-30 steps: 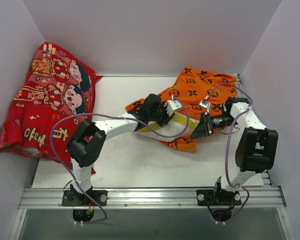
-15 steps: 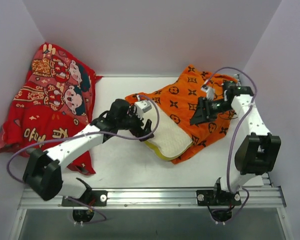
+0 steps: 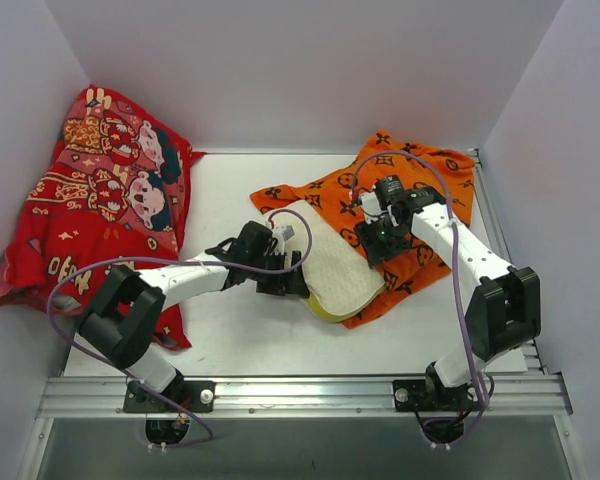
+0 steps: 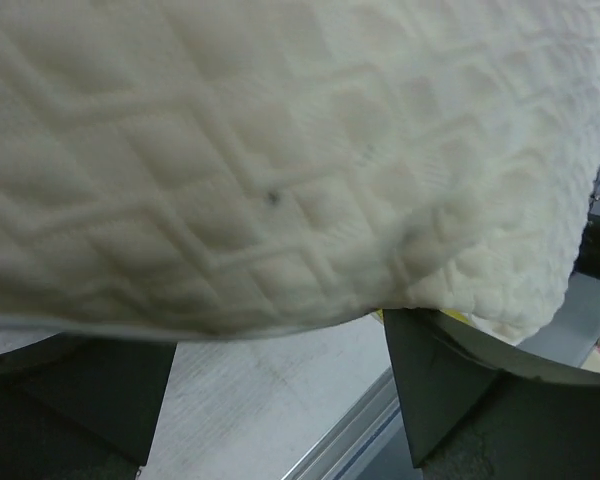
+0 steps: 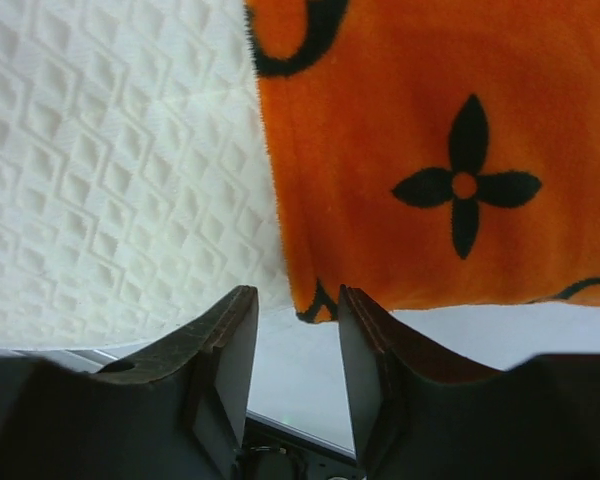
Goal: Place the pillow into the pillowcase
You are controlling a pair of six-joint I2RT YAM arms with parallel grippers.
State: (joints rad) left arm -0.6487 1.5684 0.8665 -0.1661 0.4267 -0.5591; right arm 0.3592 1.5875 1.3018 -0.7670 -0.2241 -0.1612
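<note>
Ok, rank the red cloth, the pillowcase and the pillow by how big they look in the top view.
1. red cloth, largest.
2. pillowcase.
3. pillow, smallest as seen, but its full size is unsure.

So the pillow (image 3: 342, 272) is a flat cream-white quilted thing with a yellow-green band on its near edge, lying on the right half of the table (image 3: 230, 190). Its far right side lies on the pillowcase (image 3: 330, 192), which is bright orange with black flower motifs and a bit rumpled. The near left part sticks out.
</note>
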